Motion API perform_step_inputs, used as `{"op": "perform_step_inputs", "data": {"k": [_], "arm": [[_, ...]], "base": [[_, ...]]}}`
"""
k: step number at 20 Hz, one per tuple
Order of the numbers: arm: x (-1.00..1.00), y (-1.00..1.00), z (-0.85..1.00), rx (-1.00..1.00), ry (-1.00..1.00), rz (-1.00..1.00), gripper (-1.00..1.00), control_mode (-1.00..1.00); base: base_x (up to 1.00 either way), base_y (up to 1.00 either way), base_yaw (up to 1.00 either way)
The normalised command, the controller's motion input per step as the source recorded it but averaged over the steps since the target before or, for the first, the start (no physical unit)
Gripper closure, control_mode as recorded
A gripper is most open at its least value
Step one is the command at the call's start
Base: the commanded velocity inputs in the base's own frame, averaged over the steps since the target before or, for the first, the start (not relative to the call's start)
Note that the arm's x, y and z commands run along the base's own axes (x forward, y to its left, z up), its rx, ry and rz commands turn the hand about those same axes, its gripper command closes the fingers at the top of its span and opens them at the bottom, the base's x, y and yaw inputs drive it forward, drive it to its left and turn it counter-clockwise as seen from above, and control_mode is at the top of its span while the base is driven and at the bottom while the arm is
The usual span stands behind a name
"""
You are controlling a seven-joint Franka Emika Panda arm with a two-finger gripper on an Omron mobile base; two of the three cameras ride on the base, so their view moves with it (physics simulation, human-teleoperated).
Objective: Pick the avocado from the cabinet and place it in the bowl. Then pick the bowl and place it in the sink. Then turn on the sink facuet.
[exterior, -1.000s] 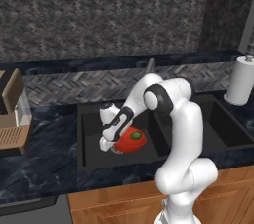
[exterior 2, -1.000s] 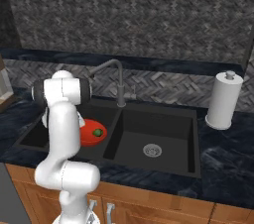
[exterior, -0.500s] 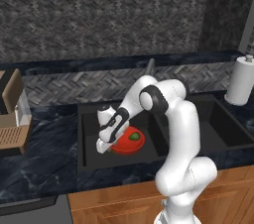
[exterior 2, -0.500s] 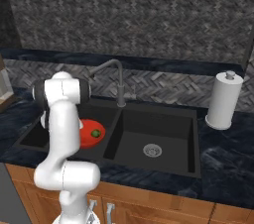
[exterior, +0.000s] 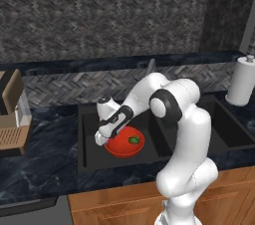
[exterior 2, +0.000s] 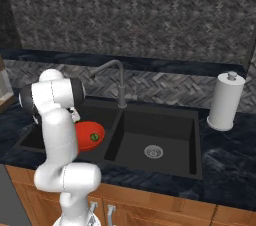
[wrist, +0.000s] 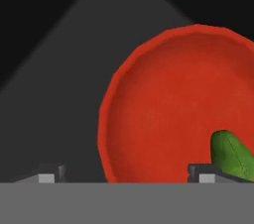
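Pincer [wrist: 124,176] spread astride the rim of the red bowl [wrist: 168,104] in the sink [exterior: 92,144], avocado [wrist: 232,153] just inside; lifting carelessly could snag the rim and tip it.

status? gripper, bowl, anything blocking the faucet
Gripper open, straddling the rim of glossy red round bowl. Bowl rests in black sink's left basin, green avocado inside. Dark grey faucet unobstructed.

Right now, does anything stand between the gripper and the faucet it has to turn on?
Nothing visible does. The gripper hangs open over the red bowl in the left basin, and the faucet rises behind the sink.
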Motion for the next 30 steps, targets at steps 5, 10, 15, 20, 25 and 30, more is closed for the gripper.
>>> {"op": "perform_step_inputs", "data": {"k": [5,10,15,20,25,30], "arm": [[-0.27,0.0,0.87,0.0,-0.19,-0.03,-1.0,-1.0],[-0.32,0.0,0.98,0.0,-0.17,-0.03,-1.0,-1.0],[-0.39,-0.02,1.0,0.04,-0.14,-0.02,-1.0,-1.0],[-0.51,-0.32,0.91,0.13,-0.02,0.0,-1.0,-1.0],[-0.69,-0.6,0.39,0.17,0.0,0.0,-1.0,-1.0],[-0.85,-0.76,0.02,0.16,-0.04,0.0,-1.0,-1.0]], "base": [[0.0,0.0,0.0],[0.0,0.0,0.0],[0.0,0.0,0.0],[0.0,0.0,0.0],[0.0,0.0,0.0],[0.0,0.0,0.0]]}}
